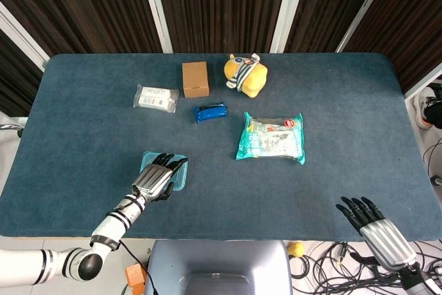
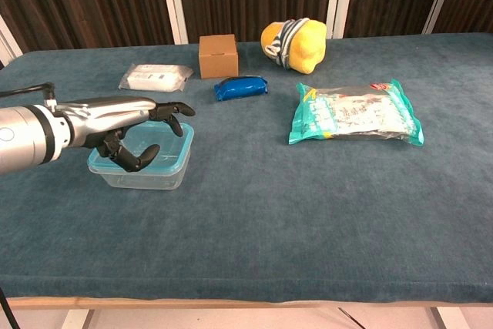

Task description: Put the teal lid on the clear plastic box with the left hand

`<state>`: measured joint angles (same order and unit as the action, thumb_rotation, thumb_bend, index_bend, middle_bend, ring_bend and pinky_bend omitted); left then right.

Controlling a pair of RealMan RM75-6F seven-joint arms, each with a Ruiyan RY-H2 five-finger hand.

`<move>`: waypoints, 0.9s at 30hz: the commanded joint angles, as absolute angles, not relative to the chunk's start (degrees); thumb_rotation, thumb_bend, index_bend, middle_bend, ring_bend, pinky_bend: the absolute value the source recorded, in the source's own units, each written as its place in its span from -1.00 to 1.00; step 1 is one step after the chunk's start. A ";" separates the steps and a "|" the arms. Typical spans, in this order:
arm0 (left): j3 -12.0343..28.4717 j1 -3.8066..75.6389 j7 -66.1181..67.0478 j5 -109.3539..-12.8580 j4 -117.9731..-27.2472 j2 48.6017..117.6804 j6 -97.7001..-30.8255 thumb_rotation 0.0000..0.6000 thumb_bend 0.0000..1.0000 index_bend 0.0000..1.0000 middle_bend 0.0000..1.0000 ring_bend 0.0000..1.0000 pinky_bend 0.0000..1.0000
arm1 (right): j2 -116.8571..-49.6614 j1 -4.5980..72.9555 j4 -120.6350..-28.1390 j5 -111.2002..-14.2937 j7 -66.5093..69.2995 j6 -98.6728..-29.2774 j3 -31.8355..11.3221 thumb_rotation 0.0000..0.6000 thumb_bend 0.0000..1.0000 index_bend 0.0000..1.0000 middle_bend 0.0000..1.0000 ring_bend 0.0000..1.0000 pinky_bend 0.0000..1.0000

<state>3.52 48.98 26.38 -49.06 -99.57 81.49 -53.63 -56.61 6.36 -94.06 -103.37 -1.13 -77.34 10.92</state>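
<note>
Your left hand (image 2: 127, 125) hovers over the clear plastic box (image 2: 146, 161) near the bench's (image 1: 331, 101) front-left, fingers loosely curled, thumb under, nothing visibly gripped. The teal lid (image 1: 176, 170) looks already seated on the box: head view shows a teal rim around the hand, chest view shows teal along the box's top edge. Can't tell if it's snapped down all round, since the hand hides most of the top. My read: you're at the seating/release step, placement mostly done. Next move calls for a flat press on the lid centre or near corners if it isn't flush, then a straight lift clear so the curled fingers don't catch the rim and drag the box. The box is light and could slide on the cloth, so press vertically, no sideways load. Your right hand (image 1: 376, 229) sits off the bench's front-right edge, fingers apart, empty, well away from the work. The cardboard box (image 1: 195, 79), white packet (image 1: 156, 97), blue pouch (image 1: 209, 112), yellow plush (image 1: 244, 75) and snack bag (image 1: 272, 138) all lie well apart from the box, so no clearance issue on retract.
</note>
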 commanded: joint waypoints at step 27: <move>-1.79 42.98 30.29 -56.97 -108.07 77.77 -60.34 1.00 0.20 -1.00 -0.53 -0.91 -1.00 | -57.07 6.25 -94.22 -103.58 -2.39 -76.97 11.07 1.00 -0.95 -1.00 -1.00 -1.00 -1.00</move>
